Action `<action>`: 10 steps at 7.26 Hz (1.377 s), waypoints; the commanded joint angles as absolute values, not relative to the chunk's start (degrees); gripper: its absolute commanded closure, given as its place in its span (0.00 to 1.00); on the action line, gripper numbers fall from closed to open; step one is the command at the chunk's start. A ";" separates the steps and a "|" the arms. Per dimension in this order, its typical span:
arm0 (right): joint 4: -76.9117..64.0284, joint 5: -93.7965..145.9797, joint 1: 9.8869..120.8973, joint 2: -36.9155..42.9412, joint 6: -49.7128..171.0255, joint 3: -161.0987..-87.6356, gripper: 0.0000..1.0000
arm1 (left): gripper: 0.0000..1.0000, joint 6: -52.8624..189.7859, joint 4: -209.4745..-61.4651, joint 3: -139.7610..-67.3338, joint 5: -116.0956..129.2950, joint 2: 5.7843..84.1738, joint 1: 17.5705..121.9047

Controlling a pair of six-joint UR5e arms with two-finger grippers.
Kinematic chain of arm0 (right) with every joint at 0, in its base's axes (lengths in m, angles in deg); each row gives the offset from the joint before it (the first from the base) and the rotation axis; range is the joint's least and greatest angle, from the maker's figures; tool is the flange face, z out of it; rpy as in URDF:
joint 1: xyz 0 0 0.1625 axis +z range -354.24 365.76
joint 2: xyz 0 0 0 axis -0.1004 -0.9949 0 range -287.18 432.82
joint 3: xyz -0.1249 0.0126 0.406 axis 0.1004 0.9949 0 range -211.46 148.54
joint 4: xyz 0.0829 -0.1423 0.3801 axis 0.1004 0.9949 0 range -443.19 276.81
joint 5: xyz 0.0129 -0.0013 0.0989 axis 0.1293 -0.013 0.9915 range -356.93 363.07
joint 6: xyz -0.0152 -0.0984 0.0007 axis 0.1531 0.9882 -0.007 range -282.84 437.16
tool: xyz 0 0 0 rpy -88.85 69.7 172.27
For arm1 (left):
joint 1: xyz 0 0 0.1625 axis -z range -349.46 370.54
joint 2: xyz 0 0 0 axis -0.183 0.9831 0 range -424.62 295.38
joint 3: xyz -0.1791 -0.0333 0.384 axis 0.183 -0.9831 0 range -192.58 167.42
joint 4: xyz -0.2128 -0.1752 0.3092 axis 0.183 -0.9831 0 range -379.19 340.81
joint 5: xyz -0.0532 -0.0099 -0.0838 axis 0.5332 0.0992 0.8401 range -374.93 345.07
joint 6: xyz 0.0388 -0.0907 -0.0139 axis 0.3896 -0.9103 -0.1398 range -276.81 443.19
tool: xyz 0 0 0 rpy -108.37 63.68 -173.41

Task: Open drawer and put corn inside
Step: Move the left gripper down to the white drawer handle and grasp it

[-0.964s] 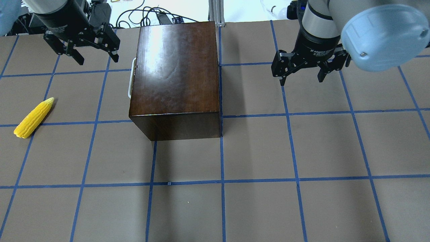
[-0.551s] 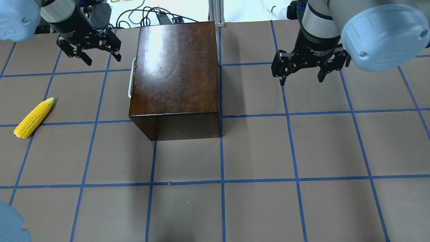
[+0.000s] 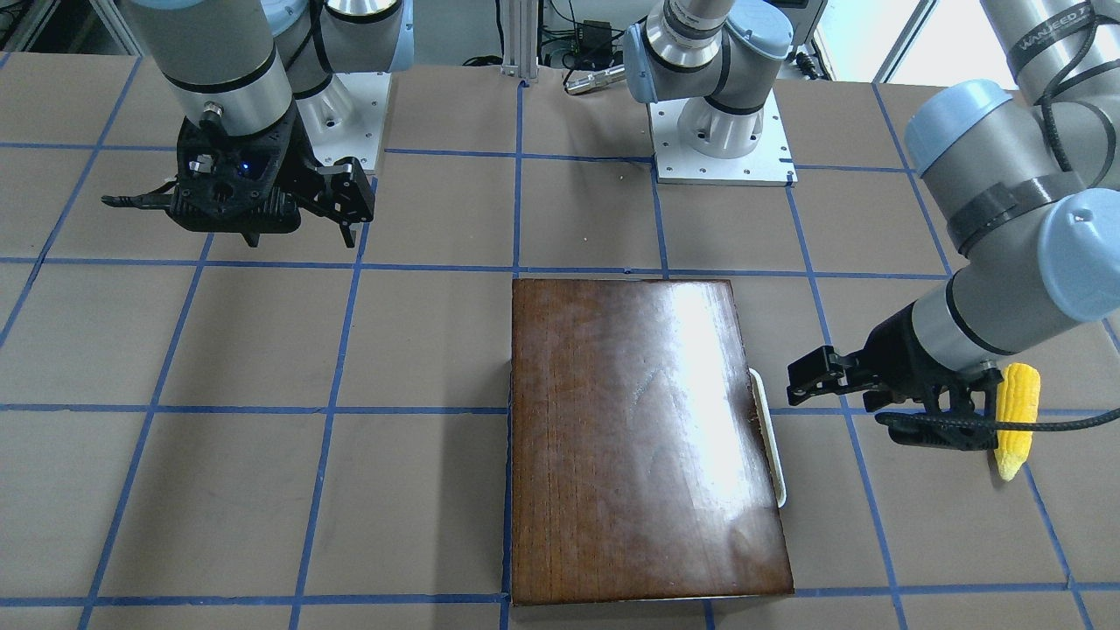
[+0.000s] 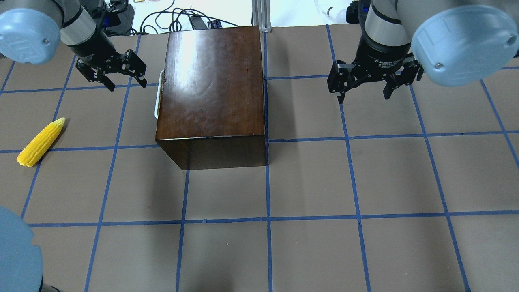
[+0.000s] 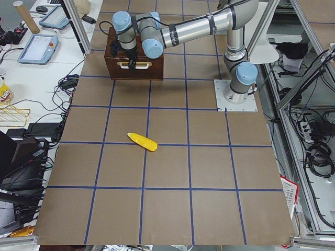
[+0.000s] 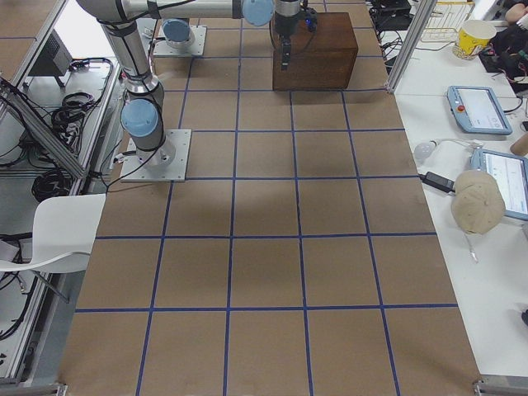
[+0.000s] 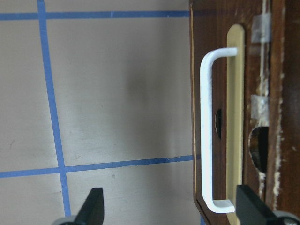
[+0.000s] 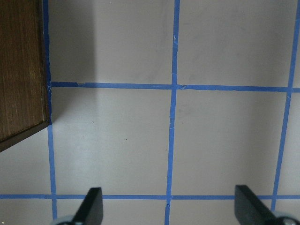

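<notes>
In the front-facing view the left arm (image 3: 949,332) covers part of the corn (image 3: 1022,389); from overhead the drawer (image 4: 156,95) shows only its handle, its front hidden under the box (image 4: 211,81).

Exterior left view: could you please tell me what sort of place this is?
Probably a robotics lab: a robot arm base bolted to a table gridded with blue tape, and a teach pendant on the side bench.

"WANJEED" printed on left arm sleeve (image 3: 1046,31)
</notes>
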State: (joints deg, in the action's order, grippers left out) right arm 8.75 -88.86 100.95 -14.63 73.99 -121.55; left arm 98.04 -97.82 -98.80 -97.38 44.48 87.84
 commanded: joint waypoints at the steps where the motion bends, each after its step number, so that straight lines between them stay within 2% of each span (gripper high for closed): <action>1: 8.75 -88.86 100.95 -14.63 73.99 -121.55 0.00 | 0.00 98.74 -93.02 -101.87 -95.19 44.63 87.62; 10: 8.75 -88.86 100.95 -14.63 73.99 -121.55 0.00 | 0.00 98.92 -93.11 -103.63 -89.55 46.03 86.30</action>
State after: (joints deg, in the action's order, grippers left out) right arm 8.74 -88.86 100.95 -14.63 73.99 -121.55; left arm 99.06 -93.09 -103.63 -89.97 45.71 86.37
